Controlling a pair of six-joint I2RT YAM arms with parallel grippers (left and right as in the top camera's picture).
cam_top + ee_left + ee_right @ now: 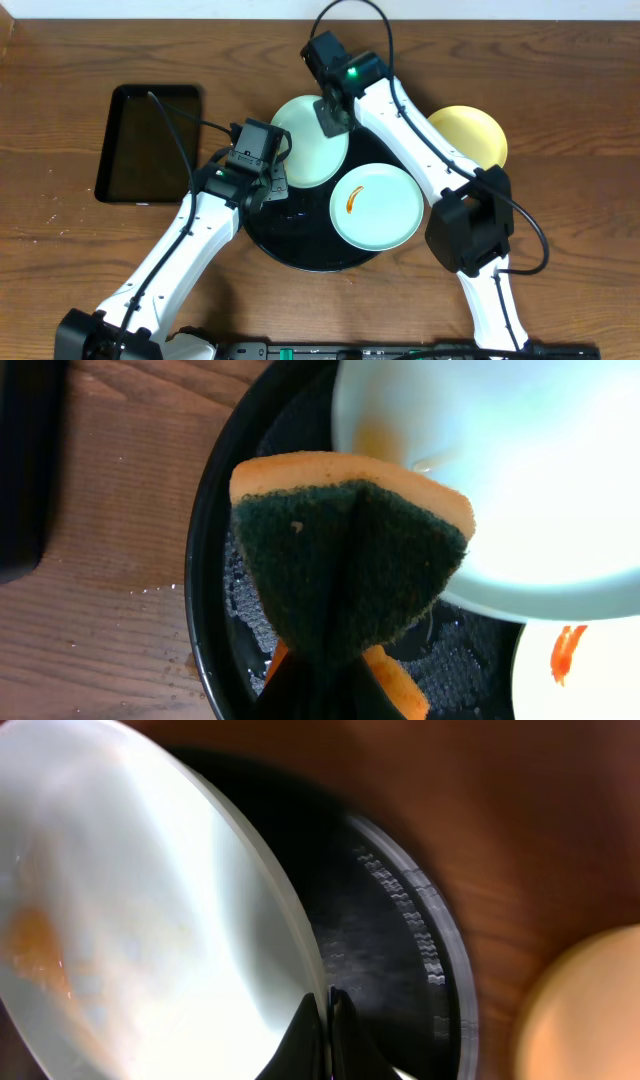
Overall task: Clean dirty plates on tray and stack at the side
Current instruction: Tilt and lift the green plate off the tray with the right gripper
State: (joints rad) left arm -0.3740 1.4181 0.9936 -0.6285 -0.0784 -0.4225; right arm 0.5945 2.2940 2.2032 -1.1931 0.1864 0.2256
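Right gripper [322, 1012]: fingers together, clamped on the thin rim of the mint plate [308, 150], one finger on each face. This plate sits at the far left of the round black tray [300, 250], overhanging the tray's far rim. In the right wrist view it looks tipped up at the held edge. A faint orange-brown smear [35, 945] shows on its face, away from the grip. Left gripper [322, 670]: fingers shut on a sponge [350, 560], which is folded with the green scouring side out and orange foam at the edges. The sponge hangs just beside the plate's near-left rim; I cannot tell whether they touch. Water beads lie on the tray floor under it. The second mint plate [376, 207] lies flat on the right side of the tray with a clear orange streak [352, 201]. The yellow plate [470, 135] rests off the tray on the table [560, 90], far right. A rectangular black tray [150, 143] lies well apart to the left. Handling, as a judgement: the plates look rigid, light and glossy, so slippery when wet and prone to pivot in a rim pinch under sideways sponge pressure. The rim is the only real hold; grip opposite the wiped area and keep the strokes light. The sponge is soft and will conform to the plate. The plates may chip if dropped while stacking.
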